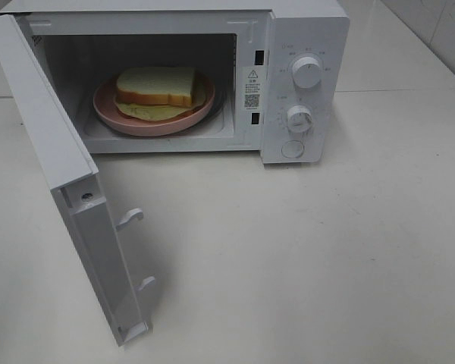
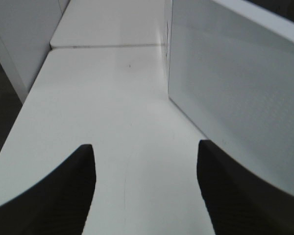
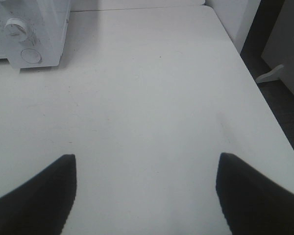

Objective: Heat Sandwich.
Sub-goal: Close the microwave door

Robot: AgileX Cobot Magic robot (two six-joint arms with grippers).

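Inside microwave (image 1: 318, 30), sandwich (image 1: 155, 87) on pink plate (image 1: 136, 125); QR sticker (image 1: 252, 89) print unreadable; left pincer (image 2: 144, 191), right pincer (image 3: 146, 196) apart, empty.

Sandwich (image 1: 156, 86) on plate (image 1: 146, 127) inside open microwave (image 1: 312, 42)

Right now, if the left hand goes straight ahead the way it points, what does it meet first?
Likely nothing: left hand faces bare table; open microwave door runs close alongside, depth unclear.

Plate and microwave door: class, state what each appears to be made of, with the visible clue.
Pink plate: probably plastic or melamine; even matte pink, no glaze glint. Microwave door: seemingly white moulded plastic, smooth satin finish; its latch hooks look moulded in the same white.
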